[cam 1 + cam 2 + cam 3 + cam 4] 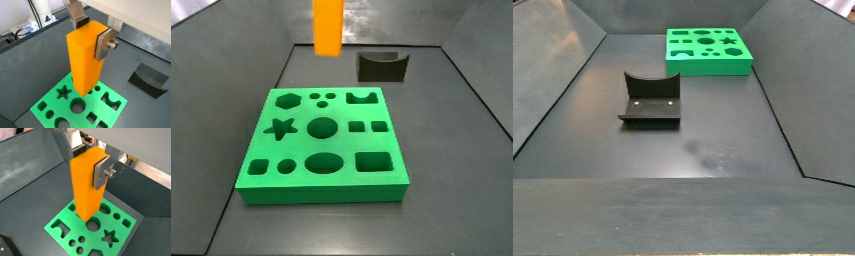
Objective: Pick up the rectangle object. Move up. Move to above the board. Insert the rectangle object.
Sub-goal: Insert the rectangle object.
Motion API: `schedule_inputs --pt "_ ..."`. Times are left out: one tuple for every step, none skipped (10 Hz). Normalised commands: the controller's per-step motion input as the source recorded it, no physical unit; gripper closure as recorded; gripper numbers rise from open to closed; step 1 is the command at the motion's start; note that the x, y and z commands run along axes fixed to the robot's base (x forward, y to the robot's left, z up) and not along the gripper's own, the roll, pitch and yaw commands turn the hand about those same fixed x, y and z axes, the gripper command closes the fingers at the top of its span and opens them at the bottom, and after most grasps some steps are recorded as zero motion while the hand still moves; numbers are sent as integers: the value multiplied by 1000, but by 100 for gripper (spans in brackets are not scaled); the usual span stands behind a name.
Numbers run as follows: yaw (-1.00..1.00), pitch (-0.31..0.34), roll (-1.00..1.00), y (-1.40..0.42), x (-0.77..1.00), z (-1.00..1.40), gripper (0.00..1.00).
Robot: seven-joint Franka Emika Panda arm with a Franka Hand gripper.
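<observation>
1. Your desk [714,150] is a dark grey floor with sloped dark walls; the board lies flat on it.
2. The board [325,140] is your landmark: a thick green slab with star, hexagon, round and square cut-outs. It lies flat on the desk in both side views [710,50].
3. The rectangle object [85,55] is a tall orange bar. It hangs upright over the board, and in both wrist views [88,185] its lower end is in front of the board's holes. It does not touch the board. In a side view [329,27] it is seen beyond the board's far edge, clear of the desk.
4. The small dark grey block [651,100] with a curved notch sits on the desk, well apart from the board.
5. Your gripper [93,32] is above the board, its silver fingers [105,43] clamped on the upper part of the rectangle object.
</observation>
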Motion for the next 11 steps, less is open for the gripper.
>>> schedule_inputs --pt "-651 0 117 -137 209 -249 100" --pt "-986 -3 119 -37 0 -311 100" --pt "-1000 -1 103 0 0 -340 100" --pt "-1000 0 64 0 0 -371 100" --pt "-1000 0 40 0 0 -374 100" --pt "-1000 0 31 0 0 -374 100" --pt "-1000 0 14 -6 0 -320 100" --pt "-200 0 0 -120 23 0 100" --pt "0 0 0 -23 0 -54 100" --pt "0 0 24 -426 0 -194 100" --pt "0 0 111 -720 0 -283 100"
